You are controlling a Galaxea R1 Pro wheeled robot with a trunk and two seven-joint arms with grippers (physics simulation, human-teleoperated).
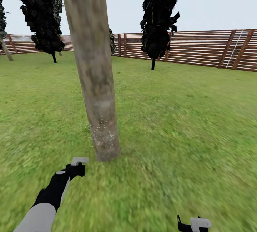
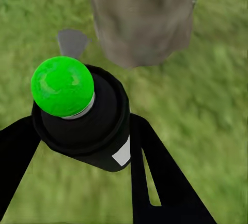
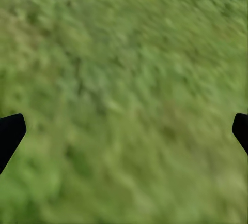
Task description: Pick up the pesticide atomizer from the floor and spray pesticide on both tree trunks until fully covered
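The pesticide atomizer (image 2: 82,123) sits between the two dark fingers of the left gripper (image 2: 82,146), which is closed around its black body. In the left wrist view its round top knob shows bright green, not red, and a small white label patch sits on the lower side of the body. The bottle looks like a small, rigid, light plastic can, so it should carry easily. Its smooth, round wall may tend to twist or slip in the jaws. The sensible hold is the one it has: across the middle of the cylinder, below the knob, leaving the nozzle end free and pointed at the wood.

Just beyond the bottle stands the tree trunk (image 1: 93,67), thick, grey-brown and mottled, rising from the grass lawn (image 1: 178,125). In the head view the left gripper (image 1: 76,166) hangs low, near the foot of the trunk and slightly to its left. White specks of pesticide (image 1: 101,132) dot the lowest part of the trunk only. The bark higher up looks bare, so I judge most of this trunk is yet to be covered.

The right gripper (image 1: 194,224) is at the bottom edge of the head view. Its jaws are spread wide over grass and hold nothing.

Farther back, thin-stemmed dark trees (image 1: 159,18) stand before the wooden fence (image 1: 200,48).
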